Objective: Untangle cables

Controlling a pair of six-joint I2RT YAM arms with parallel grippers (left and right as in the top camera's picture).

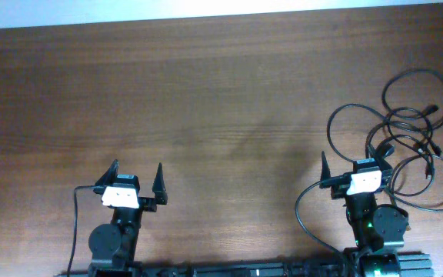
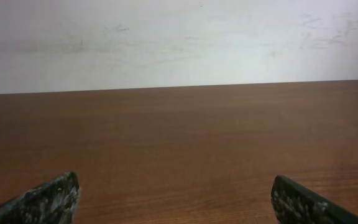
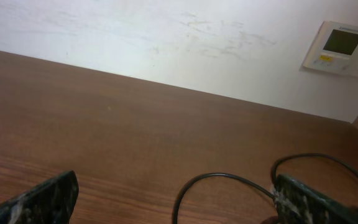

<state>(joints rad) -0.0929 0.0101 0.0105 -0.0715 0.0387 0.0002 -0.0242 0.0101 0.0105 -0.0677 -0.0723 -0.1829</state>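
The cables [image 1: 406, 127] are thin black cords lying looped together at the right side of the brown table, with small plugs near the far loops. My right gripper [image 1: 350, 165] is open, well above the near left part of the tangle. In the right wrist view a cable loop [image 3: 219, 180] curves between the open fingers [image 3: 176, 199] and another loop passes behind the right finger. My left gripper [image 1: 137, 175] is open and empty at the near left, far from the cables. Its wrist view shows only bare table between the fingers [image 2: 176, 199].
The brown wooden table [image 1: 206, 92] ends at a white wall at the back. A white wall controller [image 3: 339, 46] hangs at the far right. A thicker black wire [image 1: 74, 223] runs from the left arm.
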